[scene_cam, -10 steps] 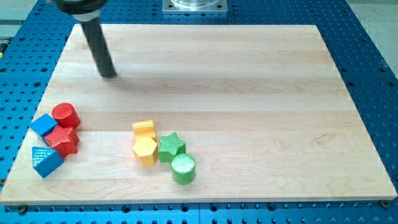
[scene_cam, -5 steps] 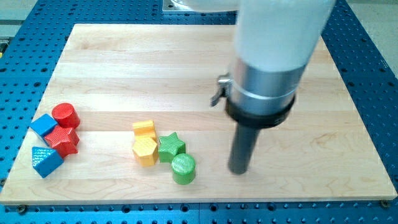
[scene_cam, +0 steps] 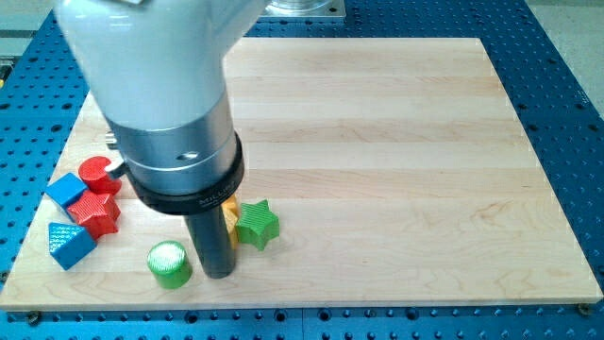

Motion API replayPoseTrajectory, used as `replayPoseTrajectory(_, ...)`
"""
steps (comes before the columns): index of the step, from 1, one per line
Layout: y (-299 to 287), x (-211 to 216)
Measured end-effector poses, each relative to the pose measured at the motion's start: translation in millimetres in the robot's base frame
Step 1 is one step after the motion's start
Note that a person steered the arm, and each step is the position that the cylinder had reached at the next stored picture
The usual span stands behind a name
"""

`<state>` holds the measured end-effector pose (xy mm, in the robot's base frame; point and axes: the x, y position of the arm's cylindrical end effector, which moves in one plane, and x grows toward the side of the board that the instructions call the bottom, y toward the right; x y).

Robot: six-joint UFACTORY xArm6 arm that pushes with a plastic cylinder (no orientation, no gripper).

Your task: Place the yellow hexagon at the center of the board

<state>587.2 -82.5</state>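
My tip (scene_cam: pixel 219 273) rests on the board near the view's bottom, between the green cylinder (scene_cam: pixel 170 263) on its left and the green star (scene_cam: pixel 257 225) up and to its right. The rod and the arm's body hide the spot where the yellow hexagon and the other yellow block lay. Only a yellow sliver (scene_cam: pixel 230 216) shows between the rod and the green star, and I cannot tell which yellow block it is.
A cluster sits at the view's left edge: a red cylinder (scene_cam: pixel 94 174), a blue cube (scene_cam: pixel 65 189), a red star (scene_cam: pixel 94 214) and a blue triangular block (scene_cam: pixel 70 245). The wooden board (scene_cam: pixel 396 142) lies on a blue perforated table.
The arm swept from the view's right to the left along the bottom. The green cylinder has slid left, away from the green star. The yellow blocks are now mostly hidden.
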Motion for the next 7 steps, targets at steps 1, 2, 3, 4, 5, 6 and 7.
replayPoseTrajectory(1,9.7,-54.9)
replayPoseTrajectory(2,-5.9,-114.4)
replayPoseTrajectory(3,-28.7,-116.4)
replayPoseTrajectory(4,-36.5,-169.2)
replayPoseTrajectory(5,-68.0,-177.6)
replayPoseTrajectory(6,-92.1,-204.2)
replayPoseTrajectory(7,-13.6,-208.1)
